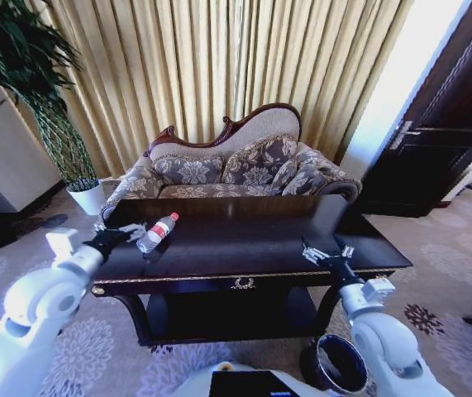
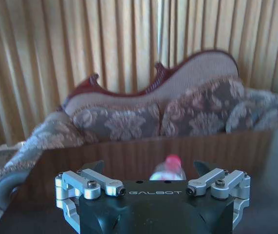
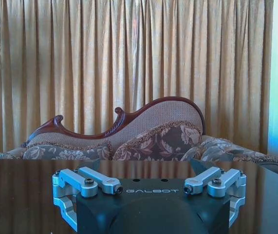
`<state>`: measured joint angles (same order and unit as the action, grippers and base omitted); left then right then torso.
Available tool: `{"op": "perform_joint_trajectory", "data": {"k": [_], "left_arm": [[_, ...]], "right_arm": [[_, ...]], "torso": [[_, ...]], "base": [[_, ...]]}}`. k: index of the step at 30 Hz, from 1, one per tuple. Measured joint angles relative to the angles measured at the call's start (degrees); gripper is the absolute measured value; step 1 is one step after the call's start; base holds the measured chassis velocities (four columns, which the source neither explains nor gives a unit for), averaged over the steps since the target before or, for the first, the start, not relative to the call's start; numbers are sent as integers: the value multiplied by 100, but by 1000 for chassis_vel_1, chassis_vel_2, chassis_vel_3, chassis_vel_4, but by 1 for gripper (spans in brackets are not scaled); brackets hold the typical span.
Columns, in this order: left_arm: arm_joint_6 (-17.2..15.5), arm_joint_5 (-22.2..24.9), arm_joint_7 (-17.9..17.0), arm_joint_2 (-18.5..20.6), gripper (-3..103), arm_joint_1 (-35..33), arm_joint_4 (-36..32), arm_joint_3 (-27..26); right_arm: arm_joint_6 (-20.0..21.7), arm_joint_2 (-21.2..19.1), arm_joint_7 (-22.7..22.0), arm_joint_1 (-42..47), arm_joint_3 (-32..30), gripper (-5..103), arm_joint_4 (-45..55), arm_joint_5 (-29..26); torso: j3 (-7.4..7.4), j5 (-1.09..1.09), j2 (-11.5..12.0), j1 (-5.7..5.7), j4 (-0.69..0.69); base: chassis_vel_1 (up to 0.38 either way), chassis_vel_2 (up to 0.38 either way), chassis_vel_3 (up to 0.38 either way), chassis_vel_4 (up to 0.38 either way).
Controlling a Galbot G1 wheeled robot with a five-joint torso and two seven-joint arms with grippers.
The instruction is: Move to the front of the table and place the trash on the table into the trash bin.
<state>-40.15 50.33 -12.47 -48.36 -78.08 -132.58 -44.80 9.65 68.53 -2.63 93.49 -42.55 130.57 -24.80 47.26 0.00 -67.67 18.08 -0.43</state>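
The large dark, glossy rectangular wooden table [image 1: 244,240] with gold trim along its front edge stands directly before the robot, and on its left part lies the small clear plastic bottle [image 1: 157,232] with a red cap and white label, on its side. The left gripper [image 1: 125,232] hovers over the table just beside the bottle on its left, fingers spread wide; in the left wrist view the bottle [image 2: 168,168] shows between the open fingers, red cap away from the camera. The right gripper [image 1: 324,253] hangs above the table's right front part, well apart from the bottle, its fingers also spread. The small dark cylindrical trash bin [image 1: 337,364] sits on the patterned carpet [image 1: 103,347] near the table's right front leg, beside the right arm. Behind the table stand a floral upholstered sofa [image 1: 236,169] with a carved wooden frame and pleated gold curtains [image 1: 219,66]
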Motion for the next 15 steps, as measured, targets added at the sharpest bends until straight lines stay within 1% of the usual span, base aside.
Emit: {"op": "perform_joint_trajectory", "data": {"k": [3, 6, 8, 13, 15], "left_arm": [[-80, -274, 169, 83, 100, -33, 88, 7], [-81, -364, 252, 120, 100, -32, 140, 2], [-82, -583, 579, 213, 100, 11, 291, 8], [-83, -662, 707, 266, 100, 107, 456, 122], [-83, -722, 811, 273, 100, 188, 596, 218]], "right_arm": [[0, -26, -2, -74, 0, 100, -55, -46], [0, -14, -3, -97, 3, 100, -92, -49], [0, 53, -3, -99, 24, 100, -142, -51], [0, 66, -3, -128, 44, 100, -106, -128], [0, 66, -4, -171, 50, 100, -75, -240]], "torso": [[0, 0, 0, 0, 1], [0, 0, 0, 0, 1], [0, 1, 0, 0, 0], [0, 0, 0, 0, 0], [0, 0, 0, 0, 0]], "base": [[0, 0, 0, 0], [0, 0, 0, 0], [0, 0, 0, 0], [0, 0, 0, 0], [0, 0, 0, 0]]}}
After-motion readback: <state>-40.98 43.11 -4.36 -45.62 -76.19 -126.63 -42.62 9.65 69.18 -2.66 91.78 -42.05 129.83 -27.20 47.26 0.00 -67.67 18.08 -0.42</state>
